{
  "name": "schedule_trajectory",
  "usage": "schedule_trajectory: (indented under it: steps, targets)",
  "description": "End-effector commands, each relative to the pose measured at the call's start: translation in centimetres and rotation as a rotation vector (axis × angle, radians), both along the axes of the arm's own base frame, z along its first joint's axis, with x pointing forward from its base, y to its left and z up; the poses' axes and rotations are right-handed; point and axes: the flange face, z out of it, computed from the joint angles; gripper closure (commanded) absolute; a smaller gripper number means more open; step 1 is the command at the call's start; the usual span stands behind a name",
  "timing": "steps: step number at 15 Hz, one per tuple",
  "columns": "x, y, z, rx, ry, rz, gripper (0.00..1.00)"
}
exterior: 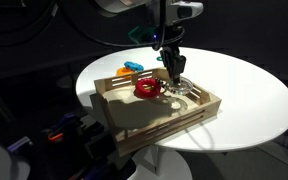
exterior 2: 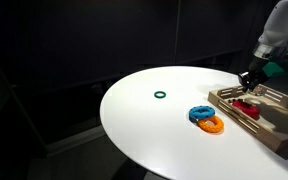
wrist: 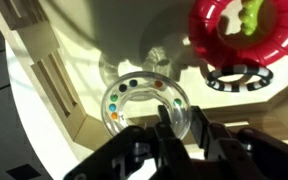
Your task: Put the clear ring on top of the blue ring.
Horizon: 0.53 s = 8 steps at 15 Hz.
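Clear ring (wrist: pixel 124 97) held above the floor of a wooden tray, directly under the tool. Around it, largest first: round white table (exterior: pixel 244 100), bearing everything. Near one edge of it, slatted wooden tray (exterior: pixel 154 125). Above the tray, dark tool (exterior: pixel 174 72) pointing straight down. In the wrist view, its fingertips straddle the ring's near wall, one inside the hole and one outside. Clenched on the ring, not merely around it.

Inside the tray, just beside the clear ring, red ring (exterior: pixel 147 89). Outside the tray on the bare table, blue ring (exterior 2: pixel 200 113) touching an orange ring (exterior 2: pixel 212 125). Well apart from both, small dark green ring (exterior 2: pixel 160 96).

Likely deciding relation: blue ring beyond the tray wall, roughly on the red ring's side of the tool, so probably up and over that wall before lowering.
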Motion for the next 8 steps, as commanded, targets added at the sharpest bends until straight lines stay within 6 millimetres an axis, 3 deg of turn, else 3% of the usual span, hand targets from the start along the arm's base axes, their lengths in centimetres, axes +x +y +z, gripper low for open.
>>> schedule_trajectory:
  steps: [1, 8]
  targets:
    - [0.8, 1.9, 3.2, 0.045, -0.018, 0.004, 0.92]
    - [1.9, 5.5, 7.6, 0.125, -0.038, 0.047, 0.92]
